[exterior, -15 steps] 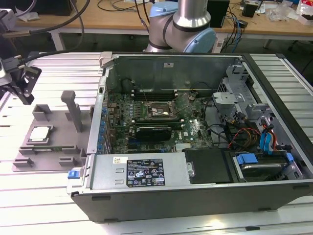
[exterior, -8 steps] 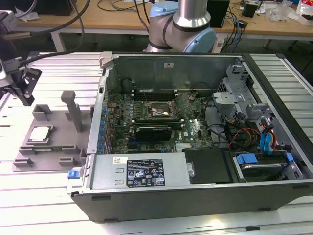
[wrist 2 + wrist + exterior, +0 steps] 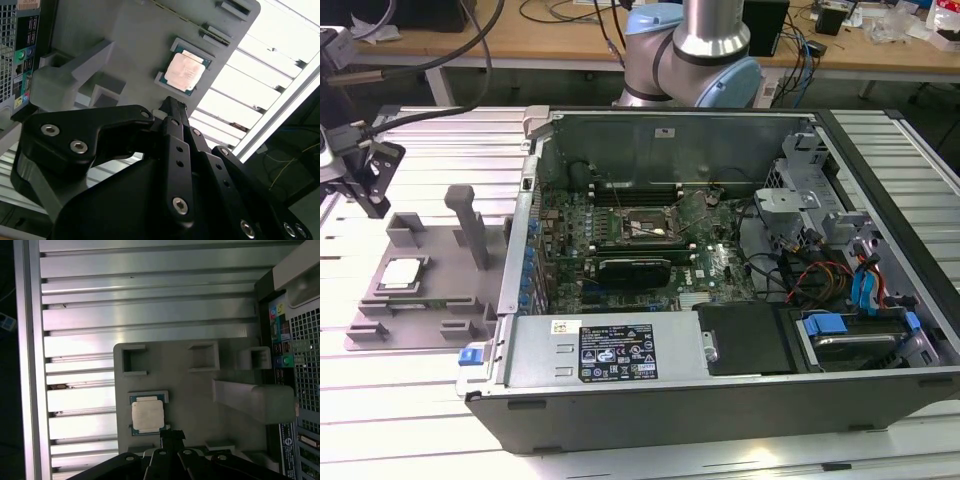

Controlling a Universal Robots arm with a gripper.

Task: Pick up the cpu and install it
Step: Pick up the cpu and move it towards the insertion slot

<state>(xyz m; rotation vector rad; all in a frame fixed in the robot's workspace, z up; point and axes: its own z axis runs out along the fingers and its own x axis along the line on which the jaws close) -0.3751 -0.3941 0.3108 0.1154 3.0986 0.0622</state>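
1. Exterior view: the black linkage gripper (image 3: 372, 195) hangs at the exterior view's left edge. It is over the slatted aluminium table (image 3: 430, 140) and near the grey plastic fixture tray (image 3: 440, 272).
2. In both wrist views the gripper's (image 3: 172, 102) (image 3: 172, 434) jaws come together in one narrow tip, closed, with nothing gripped between them.
3. The small square cpu with a shiny silver-grey metal top (image 3: 402, 272) (image 3: 184, 71) (image 3: 147, 416) lies flat in a shallow square recess of the tray. It is free of the gripper, whose tip appears just beside one edge of the chip in both wrist views.
4. The open grey metal computer case (image 3: 720, 400) lies on its side just beside the tray, towards the exterior view's right. Its black-framed square motherboard socket (image 3: 645, 225) is well apart from the cpu.
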